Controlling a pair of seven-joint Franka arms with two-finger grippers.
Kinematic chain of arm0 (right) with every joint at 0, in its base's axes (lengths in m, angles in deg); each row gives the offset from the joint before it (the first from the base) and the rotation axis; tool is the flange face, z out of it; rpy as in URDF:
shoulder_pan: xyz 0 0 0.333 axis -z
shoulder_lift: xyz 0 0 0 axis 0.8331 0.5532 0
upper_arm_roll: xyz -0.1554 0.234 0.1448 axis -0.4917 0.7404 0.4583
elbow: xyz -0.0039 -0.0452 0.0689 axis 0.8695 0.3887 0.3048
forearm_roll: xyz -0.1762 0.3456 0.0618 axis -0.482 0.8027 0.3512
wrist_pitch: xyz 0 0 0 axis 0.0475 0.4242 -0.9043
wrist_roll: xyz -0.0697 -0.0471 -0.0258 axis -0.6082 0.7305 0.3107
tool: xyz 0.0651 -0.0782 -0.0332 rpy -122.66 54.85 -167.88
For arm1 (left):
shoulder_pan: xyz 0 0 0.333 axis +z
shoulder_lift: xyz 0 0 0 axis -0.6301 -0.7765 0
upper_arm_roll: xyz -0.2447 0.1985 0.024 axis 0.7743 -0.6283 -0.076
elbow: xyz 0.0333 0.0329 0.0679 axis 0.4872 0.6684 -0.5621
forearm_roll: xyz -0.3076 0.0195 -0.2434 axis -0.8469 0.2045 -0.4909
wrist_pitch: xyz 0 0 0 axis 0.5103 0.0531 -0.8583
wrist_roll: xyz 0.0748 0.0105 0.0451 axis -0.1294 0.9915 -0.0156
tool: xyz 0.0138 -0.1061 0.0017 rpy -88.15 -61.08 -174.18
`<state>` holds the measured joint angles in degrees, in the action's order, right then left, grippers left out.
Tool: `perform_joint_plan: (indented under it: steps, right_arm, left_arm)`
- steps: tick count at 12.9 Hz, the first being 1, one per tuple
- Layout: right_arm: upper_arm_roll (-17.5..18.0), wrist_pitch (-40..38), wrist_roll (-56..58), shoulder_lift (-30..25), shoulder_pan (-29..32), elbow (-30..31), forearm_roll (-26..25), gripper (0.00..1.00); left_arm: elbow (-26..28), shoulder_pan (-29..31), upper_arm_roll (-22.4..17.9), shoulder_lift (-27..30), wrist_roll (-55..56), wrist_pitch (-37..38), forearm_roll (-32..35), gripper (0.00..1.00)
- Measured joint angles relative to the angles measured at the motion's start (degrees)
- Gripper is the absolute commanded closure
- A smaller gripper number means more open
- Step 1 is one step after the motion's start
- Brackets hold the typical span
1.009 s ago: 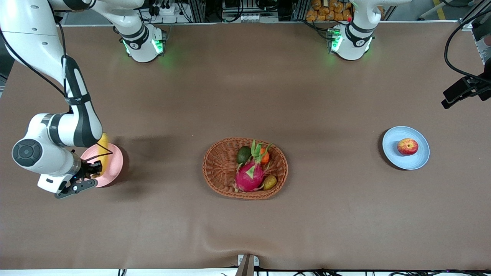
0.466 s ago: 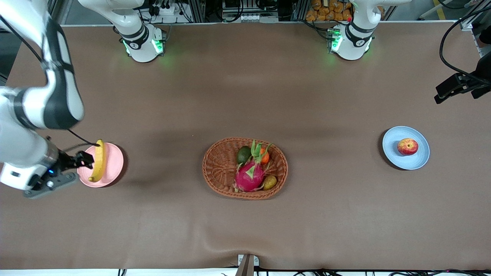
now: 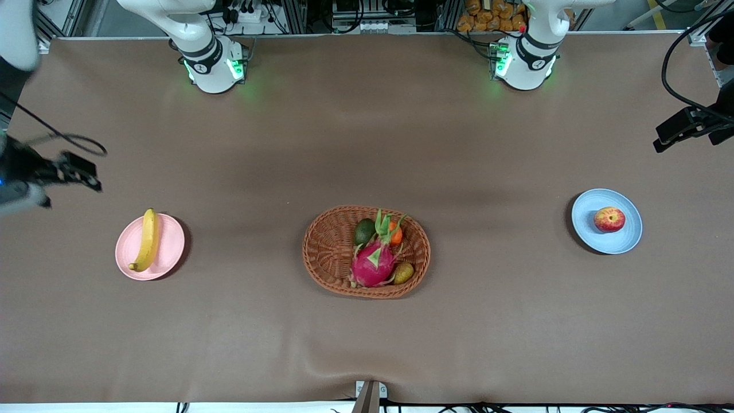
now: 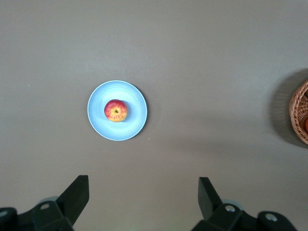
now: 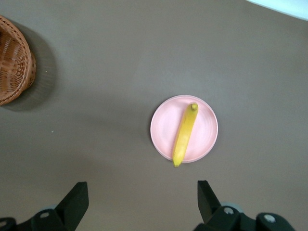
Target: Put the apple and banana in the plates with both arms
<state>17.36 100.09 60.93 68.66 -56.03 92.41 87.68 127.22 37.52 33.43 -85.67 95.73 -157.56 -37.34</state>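
The yellow banana (image 3: 144,240) lies on the pale pink plate (image 3: 170,248) toward the right arm's end of the table. The red and yellow apple (image 3: 609,219) sits on the light blue plate (image 3: 626,238) toward the left arm's end. My right gripper (image 3: 83,172) is open and empty, high over the table's edge at its own end. Its wrist view shows the banana (image 5: 185,134) on the pink plate (image 5: 162,126) below the gripper (image 5: 143,190). My left gripper (image 3: 665,137) is open and empty, high over its end of the table. Its wrist view shows the apple (image 4: 116,110) on the blue plate (image 4: 132,124) below the gripper (image 4: 143,185).
An oval brown wicker basket (image 3: 330,252) stands mid-table with a magenta dragon fruit (image 3: 373,261), an avocado, a small orange fruit and a pear in it. Its rim also shows in the left wrist view (image 4: 299,113) and in the right wrist view (image 5: 14,62).
My right gripper has let go of the banana, risen off the pink plate and swung out to the table's edge. The banana stays on the plate. The left gripper has barely moved.
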Motion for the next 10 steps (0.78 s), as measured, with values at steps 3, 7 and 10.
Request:
perform_joint_plan:
  steps: [3, 7, 10]
  right_arm:
    - [-0.08, -3.75, -5.76, -4.97, 2.44, 2.80, 0.30, 0.00]
    - [-0.12, -9.30, -14.09, -7.44, 3.66, 3.03, 0.89, 0.00]
    - [0.08, -9.61, -14.67, -7.58, 3.47, 0.27, 0.88, 0.00]
  left_arm:
    - [0.02, 0.13, -0.03, 0.00, -0.01, 0.00, -0.06, 0.00]
    - [0.03, 0.31, -0.08, 0.00, -0.02, 0.00, -0.07, 0.00]
    - [0.04, 0.32, -0.08, 0.00, -0.02, 0.00, -0.07, 0.00]
